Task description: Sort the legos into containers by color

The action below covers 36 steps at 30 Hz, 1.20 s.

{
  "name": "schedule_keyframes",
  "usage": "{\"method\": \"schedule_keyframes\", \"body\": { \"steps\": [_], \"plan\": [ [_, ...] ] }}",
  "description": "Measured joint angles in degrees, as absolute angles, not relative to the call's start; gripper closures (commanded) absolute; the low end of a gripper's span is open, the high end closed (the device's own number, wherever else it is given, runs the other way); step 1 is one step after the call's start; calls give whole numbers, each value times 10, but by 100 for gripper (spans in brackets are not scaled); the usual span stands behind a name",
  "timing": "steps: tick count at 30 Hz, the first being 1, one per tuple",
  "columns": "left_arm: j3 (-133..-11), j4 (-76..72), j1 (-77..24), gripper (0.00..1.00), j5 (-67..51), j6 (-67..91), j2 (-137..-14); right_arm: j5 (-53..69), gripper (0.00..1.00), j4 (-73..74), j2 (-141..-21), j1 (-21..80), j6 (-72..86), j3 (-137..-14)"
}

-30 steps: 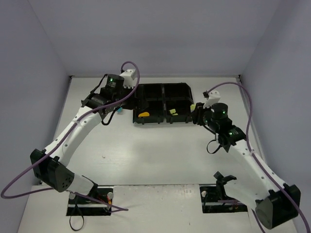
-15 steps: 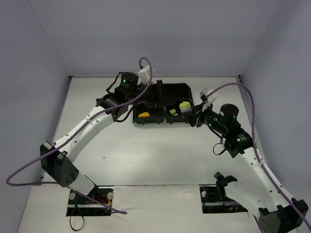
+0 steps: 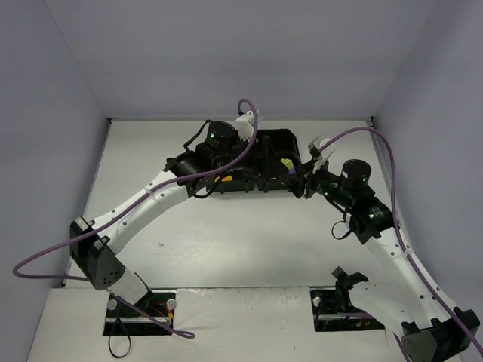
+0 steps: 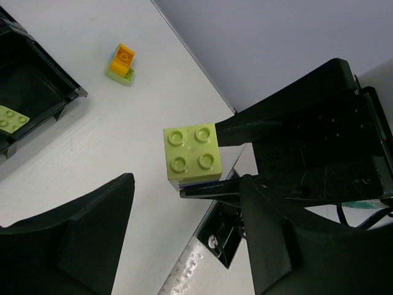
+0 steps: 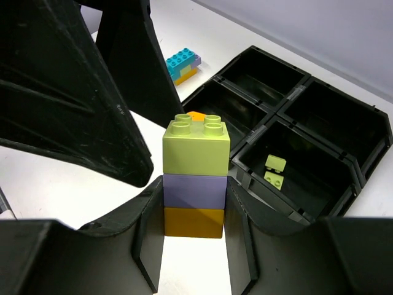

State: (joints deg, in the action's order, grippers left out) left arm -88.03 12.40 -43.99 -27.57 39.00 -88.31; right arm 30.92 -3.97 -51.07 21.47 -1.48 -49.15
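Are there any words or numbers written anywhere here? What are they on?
None can be read. The brick stack, lime green over purple over orange, the black tray and the table show no letters or numbers. Any stamp on the studs is too small to tell.

Just beside lego stack (image 4: 191,153): left pincer (image 4: 186,209)

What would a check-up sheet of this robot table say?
Surface: white table.
Job's things: black tray holds lime pieces in one compartment; cyan-topped stack and orange-lime pair lie loose on the table.
Clutter: nothing seen.
Grippers: right gripper shut on a lime-purple-orange stack; left gripper open, facing the stack's lime top, not touching.
Cables: purple cables loop off both arms.
Surroundings: pale walls.
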Motion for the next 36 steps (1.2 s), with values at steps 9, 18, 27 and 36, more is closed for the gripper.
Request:
{"method": "schedule_keyframes", "body": {
  "steps": [9, 18, 27, 36],
  "plan": [
    [-881, 101, -455, 57, -242, 375, -900, 309, 100, -32, -511, 219, -14, -491],
    [-881, 75, -462, 65, -232, 378, -911, 308, 100, -30, -512, 226, -13, -491],
    [-878, 64, -465, 54, -217, 384, -911, 302, 100, -31, -513, 226, -13, -491],
    [-875, 57, -464, 59, -199, 390, -911, 302, 100, -31, -517, 230, -13, -491]
  ]
}}
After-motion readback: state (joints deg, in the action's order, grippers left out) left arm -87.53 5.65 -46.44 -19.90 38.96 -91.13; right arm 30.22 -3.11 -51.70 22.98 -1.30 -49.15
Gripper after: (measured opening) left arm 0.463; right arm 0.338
